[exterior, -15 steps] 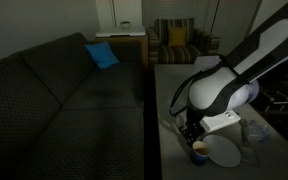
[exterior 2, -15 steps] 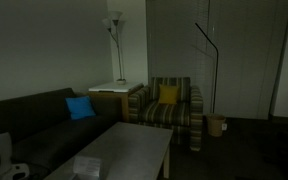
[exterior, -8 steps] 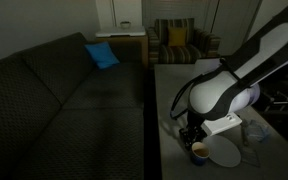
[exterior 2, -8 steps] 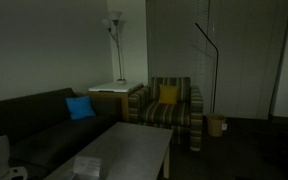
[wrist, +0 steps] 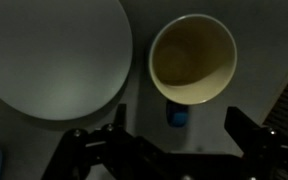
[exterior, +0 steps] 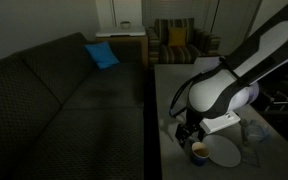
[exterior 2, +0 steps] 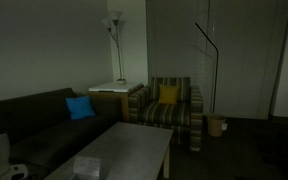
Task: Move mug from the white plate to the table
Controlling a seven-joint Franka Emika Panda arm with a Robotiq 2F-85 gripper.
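Fingers (wrist: 246, 132) of the gripper (wrist: 176, 135) stand wide apart in the wrist view, with nothing clamped between them. The mug (wrist: 192, 62) sits just beyond the fingertips, roughly in line with the gap and shifted toward one finger. Its rim is pale and its inside is pale cream and empty. It stands upright on the grey table (wrist: 274, 40), not on the plate (wrist: 54, 55). The plate lies outside the opposite finger, just beside the mug, with a thin strip of table showing between the two. A small blue spot (wrist: 177, 117) shows in the gap between the fingers, at the mug's near edge; what it is cannot be told.

In an exterior view the gripper (exterior: 191, 130) hangs close above the mug (exterior: 198, 151), at the end of the bulky white arm (exterior: 229, 85) that bends down over the table (exterior: 169, 90). The plate (exterior: 225, 153) lies flat beside the mug, on the side away from the sofa (exterior: 64, 95). A clear glass item (exterior: 254, 132) stands on the table past the plate, farther from the fingers. Whether the fingertips touch the mug cannot be told from here; the picture is dim and small.

Both exterior views show a blue cushion (exterior: 102, 55) on the sofa, well apart from the gripper. They also show a striped armchair (exterior 2: 174, 108) beyond the far end of the table (exterior 2: 134, 150). The gripper and the mug cannot be made out in that dark view.
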